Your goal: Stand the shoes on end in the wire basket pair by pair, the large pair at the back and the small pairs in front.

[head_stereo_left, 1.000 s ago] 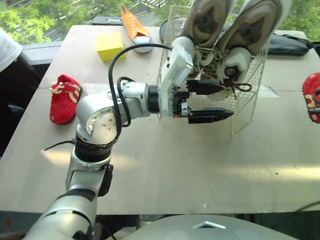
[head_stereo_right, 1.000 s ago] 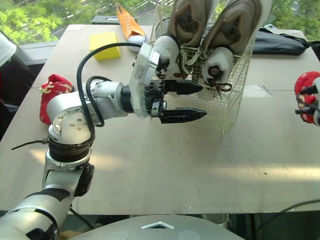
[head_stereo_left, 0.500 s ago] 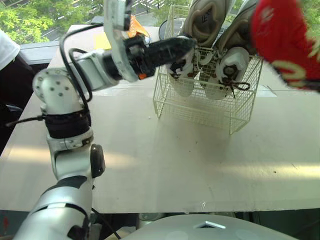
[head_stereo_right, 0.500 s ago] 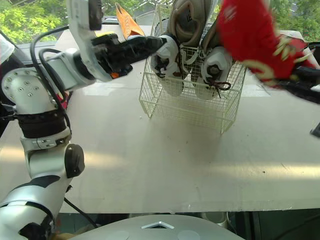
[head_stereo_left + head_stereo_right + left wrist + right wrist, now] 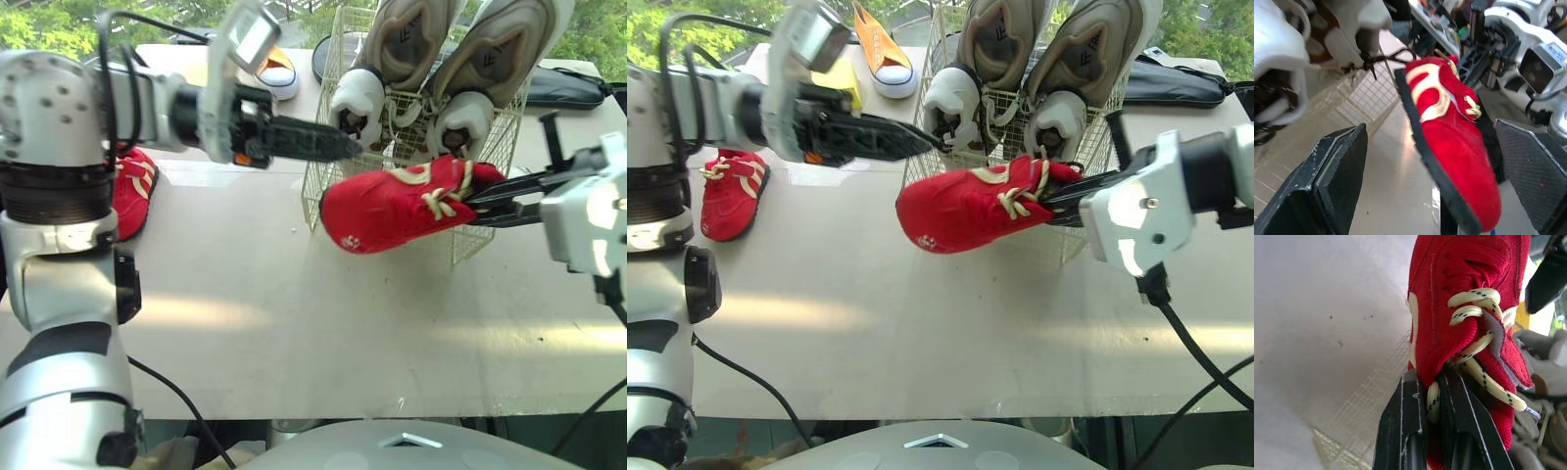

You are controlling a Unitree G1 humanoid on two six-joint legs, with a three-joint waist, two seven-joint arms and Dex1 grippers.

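Right gripper [image 5: 480, 200]: clenched on the red shoe [image 5: 392, 208], 2 black fingers nearly together, pinching the collar edge beside the cream laces.
Red shoe: held roughly level, toe toward the robot's left, heel end at the fingers; outside the wire basket [image 5: 475, 243], across its near wall.
Left gripper [image 5: 343, 149]: released, fingers spread wide, holding nothing; tips at the basket's left side, close to a small white shoe; contact with the wire impossible to tell.
Large grey pair [image 5: 495, 54]: 2 shoes on end at the back of the basket, toes up, rising above the rim.
Second red shoe [image 5: 730, 191]: flat on the table [image 5: 294, 323], well to the left of the basket.
Orange shoe [image 5: 877, 49]: at the table's far edge, behind the left arm, with a yellow block [image 5: 847, 88] just beside it.
Left wrist view: wide gap between the 2 left fingers, with the held red shoe beyond it.
Right wrist view: exact pinch point, a lace caught between the fingers.
Eye views: left fingers overlapping, so their spread is hidden there.
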